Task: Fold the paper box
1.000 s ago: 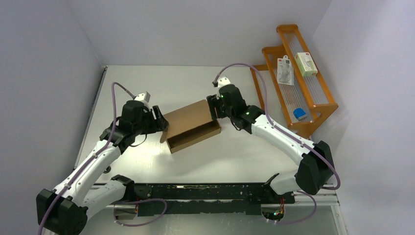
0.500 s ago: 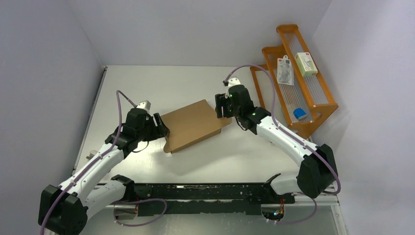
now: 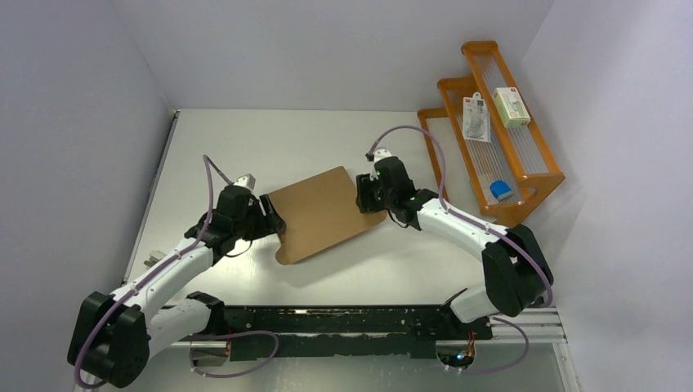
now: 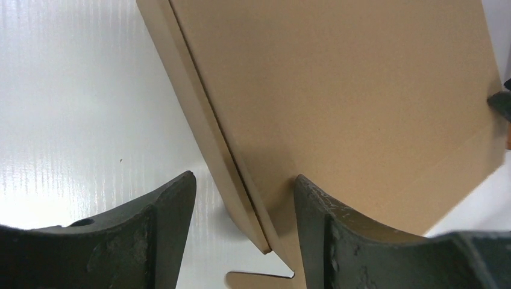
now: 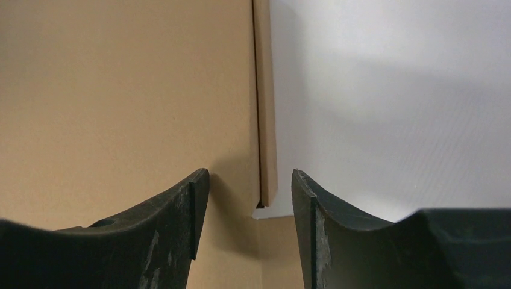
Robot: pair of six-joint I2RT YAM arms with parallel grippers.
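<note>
Brown cardboard paper box (image 3: 323,214) is seen lying closed and flat at mid counter (image 3: 245,139). The left hand (image 3: 274,222) is set at its left edge and the right hand (image 3: 364,196) at its right edge. Both hands are released, with fingers spread astride the box edges and nothing clamped.

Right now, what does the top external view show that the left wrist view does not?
Only top external: the right arm, the orange rack with its small white packages, and the full outline of the paper box. Only left wrist: the thin seam running along the box's edge. Both: the paper box lying closed, with the left gripper open at its corner.
</note>
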